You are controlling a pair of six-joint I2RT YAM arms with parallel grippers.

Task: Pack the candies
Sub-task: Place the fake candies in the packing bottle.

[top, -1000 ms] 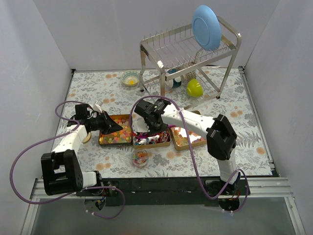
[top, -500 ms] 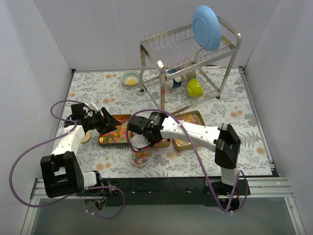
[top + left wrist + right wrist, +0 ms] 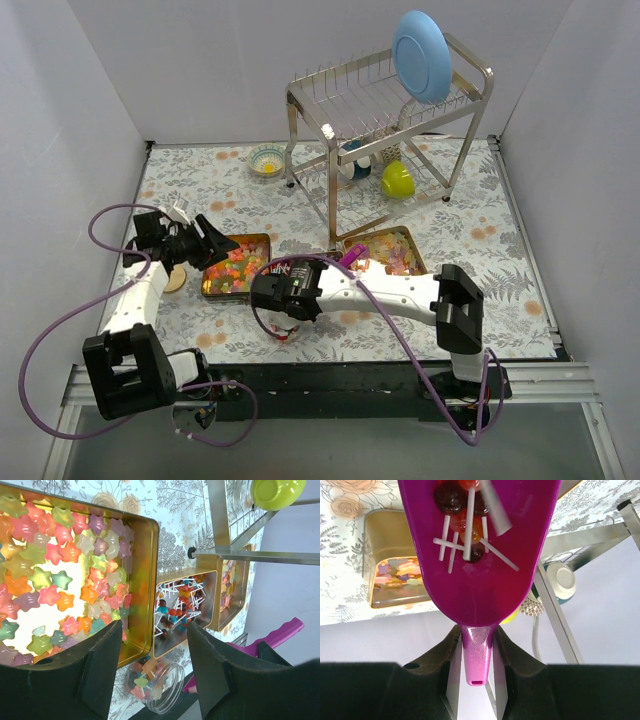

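Observation:
Star-shaped gummy candies (image 3: 50,565) fill the left gold tray (image 3: 236,270). Lollipops (image 3: 180,607) lie in the middle tray, mostly hidden under my right arm in the top view. Gummy candies (image 3: 390,255) lie in the right tray. A clear jar (image 3: 155,680) holding a few candies sits in front of the trays, and also shows in the top view (image 3: 286,330). My right gripper (image 3: 476,645) is shut on the handle of a purple scoop (image 3: 430,555) that carries several lollipops (image 3: 465,510), close above the jar. My left gripper (image 3: 154,632) is open and empty over the left tray.
A steel dish rack (image 3: 390,110) with a blue plate (image 3: 422,55), a green cup (image 3: 398,180) and a teal cup stands at the back. A small bowl (image 3: 266,160) sits left of it. A wooden disc (image 3: 176,280) lies by the left arm.
My right arm has swung from the middle tray toward the near edge with the loaded scoop and now hangs over the jar. My left gripper has drawn back a little to the left.

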